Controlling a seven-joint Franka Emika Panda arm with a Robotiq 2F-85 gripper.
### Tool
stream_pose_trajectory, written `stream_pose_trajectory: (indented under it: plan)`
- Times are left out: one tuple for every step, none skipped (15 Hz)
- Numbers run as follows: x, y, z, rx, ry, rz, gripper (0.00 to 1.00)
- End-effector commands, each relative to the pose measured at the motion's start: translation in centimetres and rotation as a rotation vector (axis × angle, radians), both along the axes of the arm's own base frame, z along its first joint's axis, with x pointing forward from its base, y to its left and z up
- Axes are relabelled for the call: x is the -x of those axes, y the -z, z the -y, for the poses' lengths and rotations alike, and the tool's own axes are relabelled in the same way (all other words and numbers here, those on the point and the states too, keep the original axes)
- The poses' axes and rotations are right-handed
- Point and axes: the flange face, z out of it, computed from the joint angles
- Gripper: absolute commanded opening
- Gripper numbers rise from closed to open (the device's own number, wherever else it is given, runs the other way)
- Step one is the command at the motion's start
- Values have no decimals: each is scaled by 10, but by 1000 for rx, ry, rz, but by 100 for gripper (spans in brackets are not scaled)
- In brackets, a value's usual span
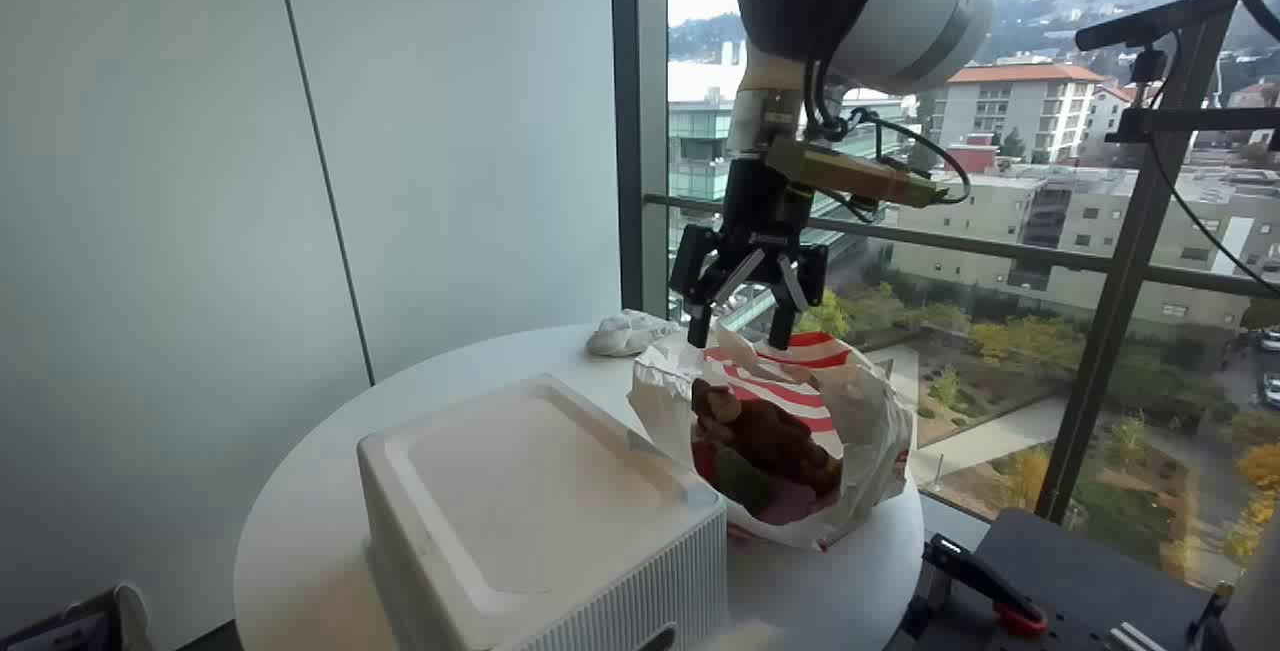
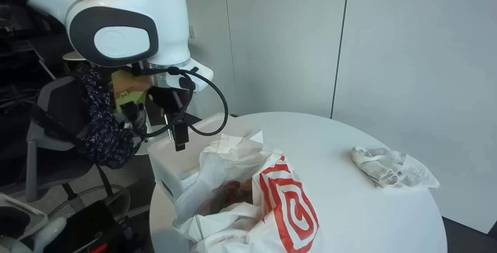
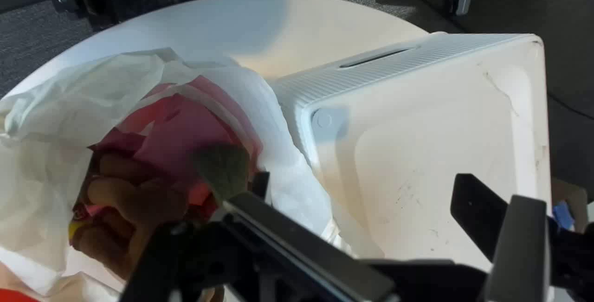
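jaws: spread, nothing held
bag (image 3: 88, 102): left in wrist view, floppy rim could snag them if lowered
box (image 3: 431, 153): hard edge, easy sideways bump imo

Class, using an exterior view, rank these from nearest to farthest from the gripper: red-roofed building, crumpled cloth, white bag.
1. White bag: just below the gripper.
2. Crumpled cloth: viewer's left, near the edge of the table.
3. Red-roofed building: outdoors, viewer's right.
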Motion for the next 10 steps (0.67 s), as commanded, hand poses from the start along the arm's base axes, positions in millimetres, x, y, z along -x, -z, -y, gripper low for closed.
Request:
stream_pose_trajectory:
  plan:
    - [-1,-1,0,0,0,1,100]
    - [-1,-2,0,0,0,4,100]
    - [-2,-3,0,0,0,6,100]
    - [-2,-3,0,0,0,6,100]
    - [-2,-3,0,0,0,6,100]
    - [-4,4,1,14,8,10,100]
    - [-7,12,3,33,27,5,100]
    - [-10,27,9,60,81,-3,100]
    - [-13,38,16,93,123,-1,100]
    - [-15,49,24,116,168,-9,100]
